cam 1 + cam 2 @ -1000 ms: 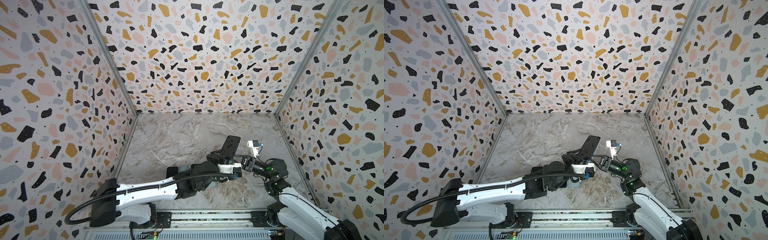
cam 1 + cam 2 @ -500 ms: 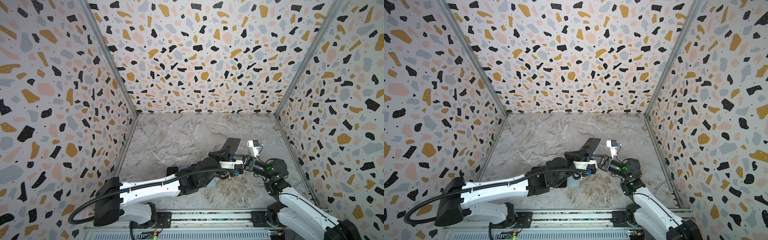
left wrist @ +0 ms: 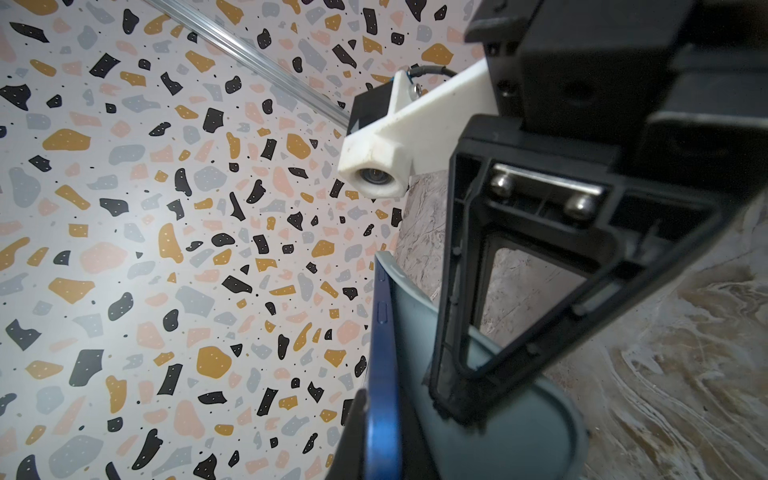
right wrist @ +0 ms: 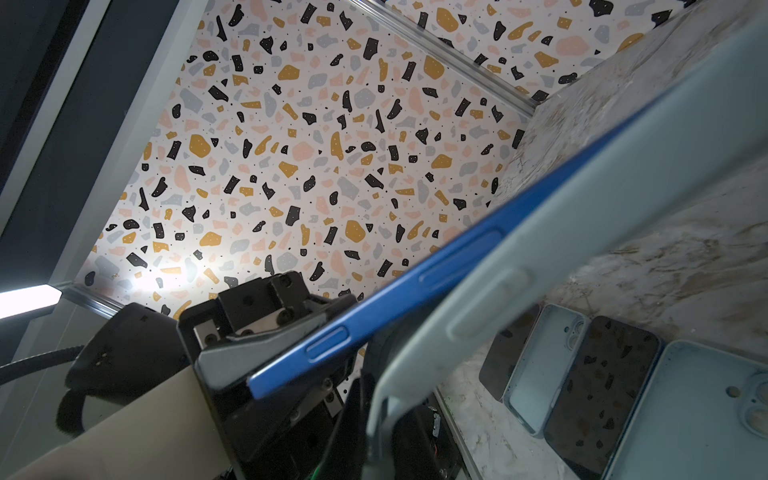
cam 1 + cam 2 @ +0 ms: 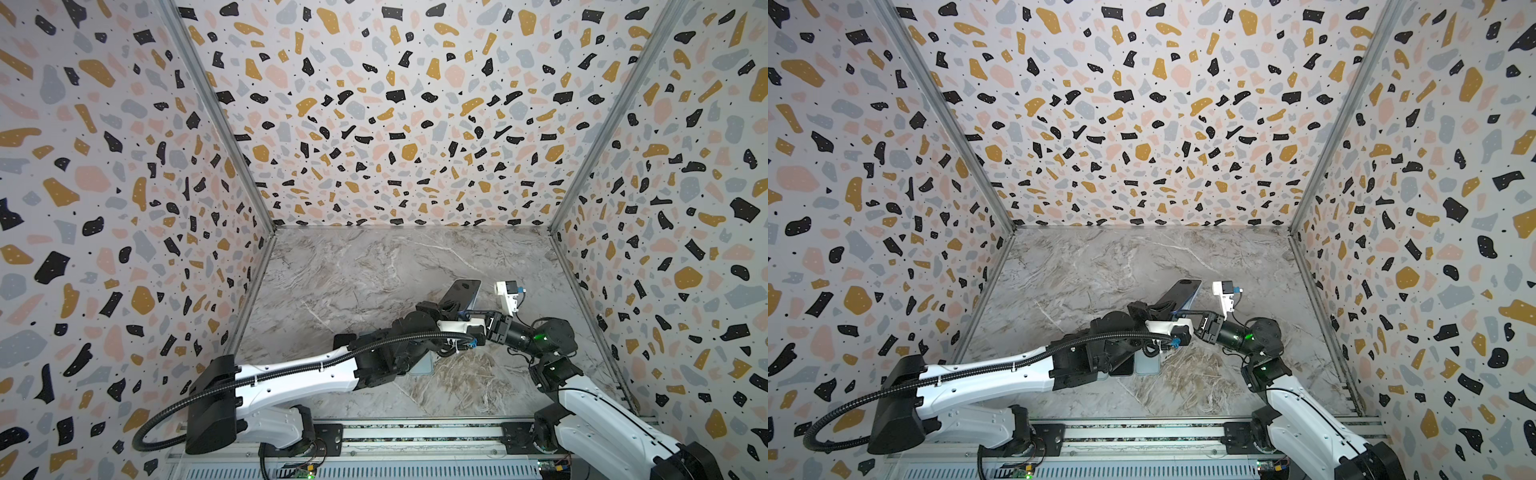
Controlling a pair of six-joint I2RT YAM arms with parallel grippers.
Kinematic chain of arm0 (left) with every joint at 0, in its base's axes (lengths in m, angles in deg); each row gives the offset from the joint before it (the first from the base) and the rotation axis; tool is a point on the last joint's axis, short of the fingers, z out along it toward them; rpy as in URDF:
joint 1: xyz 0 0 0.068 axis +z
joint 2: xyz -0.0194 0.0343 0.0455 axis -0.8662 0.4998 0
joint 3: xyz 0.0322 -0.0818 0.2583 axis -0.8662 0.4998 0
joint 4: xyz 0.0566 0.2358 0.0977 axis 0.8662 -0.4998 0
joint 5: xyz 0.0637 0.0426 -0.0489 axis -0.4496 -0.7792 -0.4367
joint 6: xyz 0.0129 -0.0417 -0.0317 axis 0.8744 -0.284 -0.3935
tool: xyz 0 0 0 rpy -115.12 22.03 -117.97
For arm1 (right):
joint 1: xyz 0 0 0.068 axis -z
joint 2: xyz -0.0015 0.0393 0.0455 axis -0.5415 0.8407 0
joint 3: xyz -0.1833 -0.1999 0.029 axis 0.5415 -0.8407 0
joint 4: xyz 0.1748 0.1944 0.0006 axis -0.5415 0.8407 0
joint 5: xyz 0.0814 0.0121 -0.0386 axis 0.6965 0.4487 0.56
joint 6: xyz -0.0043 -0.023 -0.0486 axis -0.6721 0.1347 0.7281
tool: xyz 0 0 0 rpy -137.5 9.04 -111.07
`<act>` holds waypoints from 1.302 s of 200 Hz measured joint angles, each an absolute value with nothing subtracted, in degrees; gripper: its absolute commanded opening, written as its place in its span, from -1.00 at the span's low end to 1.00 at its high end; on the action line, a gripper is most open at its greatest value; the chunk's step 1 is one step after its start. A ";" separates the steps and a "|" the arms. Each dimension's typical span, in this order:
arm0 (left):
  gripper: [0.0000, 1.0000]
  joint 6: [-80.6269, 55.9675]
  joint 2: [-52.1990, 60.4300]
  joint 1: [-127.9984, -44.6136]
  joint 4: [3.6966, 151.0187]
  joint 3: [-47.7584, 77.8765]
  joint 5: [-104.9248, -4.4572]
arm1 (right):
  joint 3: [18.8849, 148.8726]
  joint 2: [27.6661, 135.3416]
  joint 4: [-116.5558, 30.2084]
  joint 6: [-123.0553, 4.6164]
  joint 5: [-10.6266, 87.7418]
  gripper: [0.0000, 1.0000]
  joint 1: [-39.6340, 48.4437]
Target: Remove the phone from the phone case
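Phone (image 5: 463,293) and phone case (image 4: 582,199) hang together above the marble table (image 5: 353,282). They are clear of its surface, over its right-of-centre part and nearer the table's front edge than its back edge. The phone is tilted, with its dark screen facing up and its far end closest to the table. Its blue side rail with buttons shows in both wrist views. The pale blue-grey case is partly off. At the upper end its lip stands apart from the blue rail, while farther down it lies against the phone.

The left gripper (image 4: 291,357) is clenched on the phone's bare upper end, with a jaw on either face. The right gripper (image 5: 478,312) is clamped on the free lip of the case, its finger (image 3: 455,311) pressed against the case's surface.

Flat on the table, beneath the left arm, spare phones (image 4: 602,382) and empty cases (image 4: 536,365) lie side by side in a row.
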State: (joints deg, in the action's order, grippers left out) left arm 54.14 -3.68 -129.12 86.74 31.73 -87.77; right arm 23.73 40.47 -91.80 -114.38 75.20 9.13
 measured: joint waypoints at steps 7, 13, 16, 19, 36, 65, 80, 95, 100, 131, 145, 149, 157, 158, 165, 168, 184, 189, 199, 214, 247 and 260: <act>-1.00 53.95 -4.01 -129.12 86.50 31.73 -87.44 | 23.73 40.09 -91.56 -114.29 75.20 -1.00 9.08; -1.00 53.73 -4.31 -129.12 86.31 31.73 -87.20 | 23.73 39.83 -91.40 -114.23 75.20 -1.00 9.08; -1.00 53.62 -4.45 -129.12 86.15 31.73 -87.09 | 23.73 39.72 -91.32 -114.18 75.18 -1.00 9.06; -1.00 53.49 -4.60 -129.12 86.07 31.73 -87.07 | 23.73 39.61 -91.14 -114.10 75.18 -1.00 9.04; -1.00 53.01 -5.43 -129.12 85.61 31.73 -87.02 | 23.73 39.20 -89.63 -113.70 75.14 -1.00 9.04; -1.00 52.31 -7.29 -128.94 85.08 31.73 -86.89 | 23.73 39.11 -86.24 -113.02 74.83 -1.00 9.04; -1.00 51.96 -8.12 -128.90 85.00 31.73 -86.63 | 23.73 39.11 -85.50 -112.98 74.46 -1.00 9.04; -1.00 51.63 -8.82 -128.90 84.69 31.73 -86.43 | 23.71 39.11 -85.00 -112.98 74.02 -1.00 9.04; -1.00 51.61 -8.99 -128.90 84.60 31.73 -86.41 | 23.69 39.11 -84.82 -112.98 73.87 -1.00 9.04; -1.00 51.61 -10.04 -128.92 83.71 31.73 -86.45 | 22.94 39.11 -83.64 -112.76 73.02 -1.00 9.30; -1.00 51.63 -10.57 -128.92 83.18 31.73 -86.76 | 22.40 39.11 -82.53 -112.30 72.60 -1.00 9.72; -1.00 51.63 -10.72 -128.92 83.05 31.75 -86.87 | 22.18 39.11 -82.18 -112.15 72.54 -1.00 9.96; -1.00 51.65 -11.02 -128.92 82.88 31.79 -87.13 | 21.76 39.11 -81.44 -111.93 72.40 -1.00 10.44; -1.00 51.65 -11.07 -128.92 82.88 31.79 -87.15 | 21.72 39.11 -81.35 -111.89 72.38 -1.00 10.50; -1.00 51.70 -11.35 -128.92 82.81 31.97 -87.35 | 21.28 39.11 -80.56 -111.67 72.38 -1.00 11.03; -1.00 51.70 -11.51 -128.99 82.74 32.08 -87.46 | 21.11 39.11 -80.21 -111.65 72.36 -1.00 11.29; -1.00 52.07 -12.03 -129.29 82.50 32.65 -88.49 | 19.99 39.11 -78.79 -111.43 72.43 -1.00 12.56; -1.00 52.26 -12.10 -129.49 82.35 32.82 -89.01 | 19.69 39.11 -78.31 -111.30 72.58 -1.00 13.04; -1.00 52.68 -12.01 -129.95 82.02 33.06 -90.26 | 19.45 39.09 -76.69 -110.82 72.86 -1.00 13.87; -1.00 52.98 -11.37 -131.00 81.26 33.13 -92.33 | 19.51 38.89 -73.70 -109.48 73.28 -1.00 15.05; -1.00 52.15 -8.25 -133.01 79.09 33.13 -96.75 | 20.76 36.66 -60.98 -103.34 74.33 -1.00 18.57; -1.00 51.37 -6.72 -133.79 78.09 33.26 -98.21 | 21.59 35.70 -56.24 -100.65 75.09 -1.00 20.60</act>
